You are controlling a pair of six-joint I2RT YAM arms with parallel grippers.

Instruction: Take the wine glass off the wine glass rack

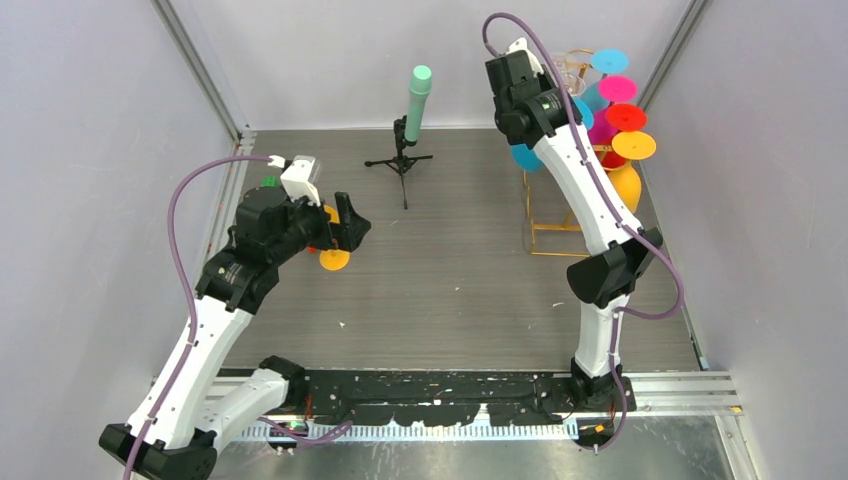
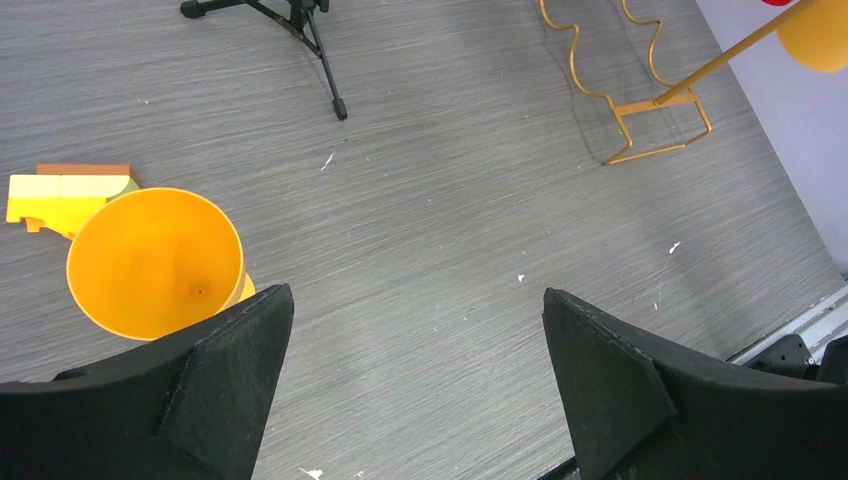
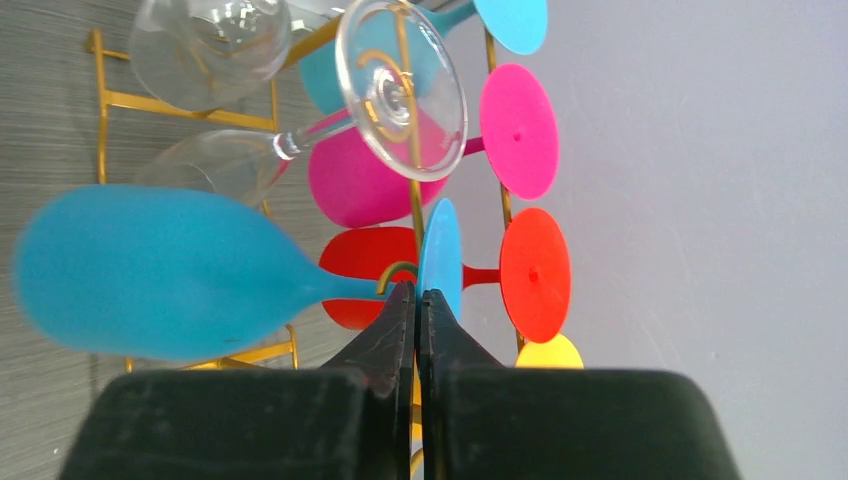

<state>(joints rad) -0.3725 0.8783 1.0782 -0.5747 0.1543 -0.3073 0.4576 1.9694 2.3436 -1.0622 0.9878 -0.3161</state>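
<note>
The gold wire wine glass rack [image 3: 250, 105] stands at the back right [image 1: 560, 215]. Several wine glasses hang on it upside down: clear, pink, red, yellow and blue. My right gripper [image 3: 420, 292] is shut at the blue wine glass [image 3: 150, 270], where its stem meets the foot; the foot's thin edge runs down into the jaws. The blue bowl [image 1: 525, 157] still hangs beside a gold hook. My left gripper [image 2: 415, 300] is wide open and holds nothing, high over the table at the left [image 1: 335, 235]. An orange wine glass [image 2: 155, 262] stands just beside its left finger.
A black tripod carrying a mint-green cylinder [image 1: 405, 150] stands at the back centre, one leg reaching forward [image 2: 325, 70]. A yellow and orange block [image 2: 65, 195] lies behind the orange glass. Grey walls close in on both sides; the rack stands close to the right wall.
</note>
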